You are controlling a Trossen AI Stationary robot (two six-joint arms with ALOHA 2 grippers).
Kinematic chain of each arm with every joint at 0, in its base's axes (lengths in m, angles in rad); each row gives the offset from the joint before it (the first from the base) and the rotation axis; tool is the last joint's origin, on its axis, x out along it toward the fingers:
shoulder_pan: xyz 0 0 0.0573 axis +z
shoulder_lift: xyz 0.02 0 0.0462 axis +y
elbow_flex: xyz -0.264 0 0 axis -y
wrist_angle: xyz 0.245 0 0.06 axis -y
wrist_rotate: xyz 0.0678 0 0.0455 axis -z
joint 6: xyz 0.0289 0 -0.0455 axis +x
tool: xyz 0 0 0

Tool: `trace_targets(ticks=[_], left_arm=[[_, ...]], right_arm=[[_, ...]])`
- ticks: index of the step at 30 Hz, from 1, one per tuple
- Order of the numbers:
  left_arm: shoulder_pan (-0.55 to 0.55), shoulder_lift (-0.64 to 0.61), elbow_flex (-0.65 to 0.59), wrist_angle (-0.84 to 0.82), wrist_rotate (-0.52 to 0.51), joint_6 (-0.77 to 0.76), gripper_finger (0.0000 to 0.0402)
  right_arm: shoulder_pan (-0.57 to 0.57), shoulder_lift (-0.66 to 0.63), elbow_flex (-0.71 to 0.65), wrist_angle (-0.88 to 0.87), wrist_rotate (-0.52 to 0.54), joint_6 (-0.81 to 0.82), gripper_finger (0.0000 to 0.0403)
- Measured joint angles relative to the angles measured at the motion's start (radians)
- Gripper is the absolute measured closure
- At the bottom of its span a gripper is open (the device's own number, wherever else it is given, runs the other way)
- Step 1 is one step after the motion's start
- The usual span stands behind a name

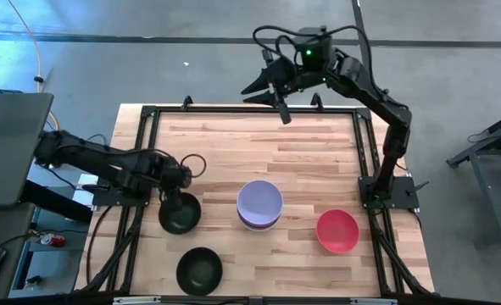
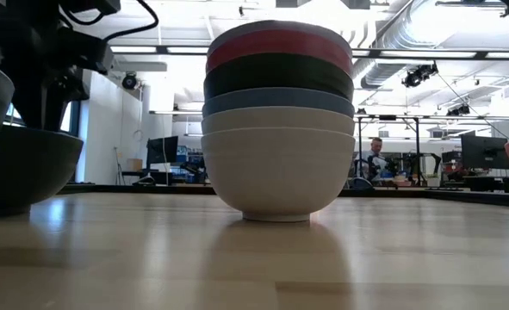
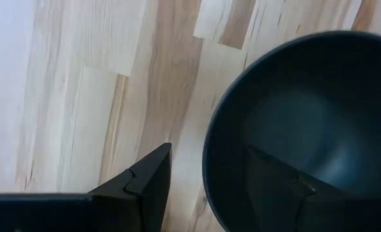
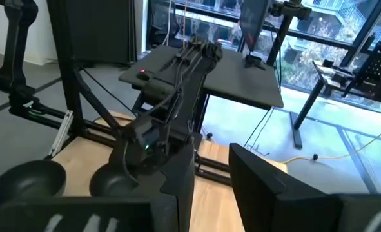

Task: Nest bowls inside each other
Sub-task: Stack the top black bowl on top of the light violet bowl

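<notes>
Left gripper (image 3: 209, 187) straddles rim of black bowl (image 1: 180, 213), fingers spread, not yet clamped. Right gripper (image 1: 277, 96) idle high over far edge, part open, empty. Stack (image 1: 259, 204) mid-table, lavender topmost; second black bowl (image 1: 199, 271) and red bowl (image 1: 337, 231) loose.

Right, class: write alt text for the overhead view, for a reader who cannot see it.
Seen from above, the left gripper straddles the rim of a round black bowl on the pale wooden table, one of its fingers inside. A nested stack of bowls topped in lavender sits mid-table, with a red bowl and another black bowl apart; the right gripper hovers at the far edge.
</notes>
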Motion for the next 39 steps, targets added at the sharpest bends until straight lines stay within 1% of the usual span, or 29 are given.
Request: trace_targets(ticks=[6, 14, 17, 21, 24, 28, 29, 35, 39], left_arm=[[-0.005, 0.049, 0.000, 0.010, -0.003, -0.007, 0.0225], [-0.005, 0.135, 0.000, 0.029, 0.000, 0.027, 0.0225], [-0.005, 0.152, 0.000, 0.039, 0.001, 0.039, 0.0231], [-0.004, 0.160, 0.000, 0.048, 0.004, 0.048, 0.0264], [-0.003, 0.159, 0.000, 0.048, 0.004, 0.053, 0.0309], [-0.003, 0.159, 0.000, 0.047, 0.004, 0.069, 0.0380], [-0.003, 0.159, 0.000, 0.045, 0.005, 0.076, 0.0389], [0.033, 0.158, 0.002, 0.048, 0.018, 0.108, 0.0394], [0.088, 0.158, 0.002, 0.048, 0.064, 0.164, 0.0397]], right_arm=[[0.000, -0.008, 0.000, -0.015, 0.000, 0.000, 0.0313], [0.000, -0.008, 0.000, -0.052, -0.001, -0.001, 0.0313], [0.000, -0.008, 0.000, -0.059, -0.007, -0.001, 0.0313], [0.000, -0.008, 0.000, -0.080, -0.007, -0.012, 0.0313], [0.000, -0.008, 0.000, -0.095, -0.007, -0.015, 0.0313], [0.000, -0.008, 0.000, -0.111, -0.008, -0.016, 0.0313], [0.000, -0.008, 0.000, -0.114, -0.008, -0.016, 0.0313], [0.001, -0.008, 0.000, -0.122, -0.022, -0.011, 0.0313], [0.001, -0.008, 0.000, -0.133, -0.053, -0.009, 0.0313]])
